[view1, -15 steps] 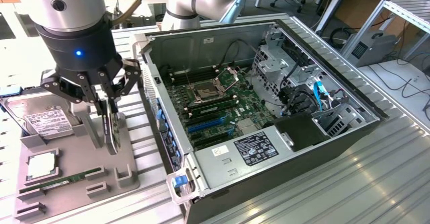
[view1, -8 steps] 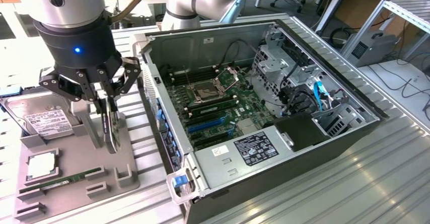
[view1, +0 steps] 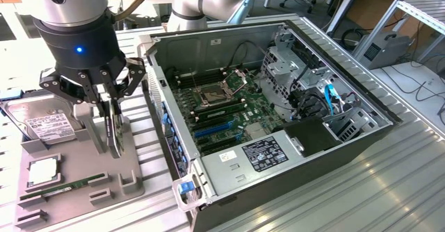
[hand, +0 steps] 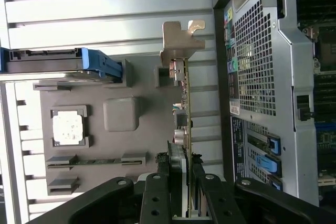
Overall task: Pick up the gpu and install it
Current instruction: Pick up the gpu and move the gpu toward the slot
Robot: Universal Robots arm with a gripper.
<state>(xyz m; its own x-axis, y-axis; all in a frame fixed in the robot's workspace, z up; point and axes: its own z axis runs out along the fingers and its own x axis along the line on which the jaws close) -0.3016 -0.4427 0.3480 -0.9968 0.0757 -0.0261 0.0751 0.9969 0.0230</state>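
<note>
The gpu (view1: pixel 114 134) is a thin dark card standing on edge over the grey holder tray (view1: pixel 80 203), at the exterior view's left of the open computer case (view1: pixel 174 154). My gripper (view1: pixel 110 102) comes down from above, shut on the card's upper edge. In the wrist view the gpu (hand: pixel 185 109) shows edge-on, with its silver bracket (hand: pixel 180 40) at the far end. The black fingers (hand: pixel 157 192) clamp it from both sides, so my gripper (hand: pixel 182 184) holds it. I cannot tell whether the card's lower edge touches the tray.
On the tray lie a hard drive (view1: pixel 45 125), a CPU (view1: pixel 43 172) and a green RAM stick (view1: pixel 62 187). The case holds the motherboard (view1: pixel 233 109) with blue slots (view1: pixel 212 130). Its perforated rear wall (hand: pixel 254 61) stands close beside the card.
</note>
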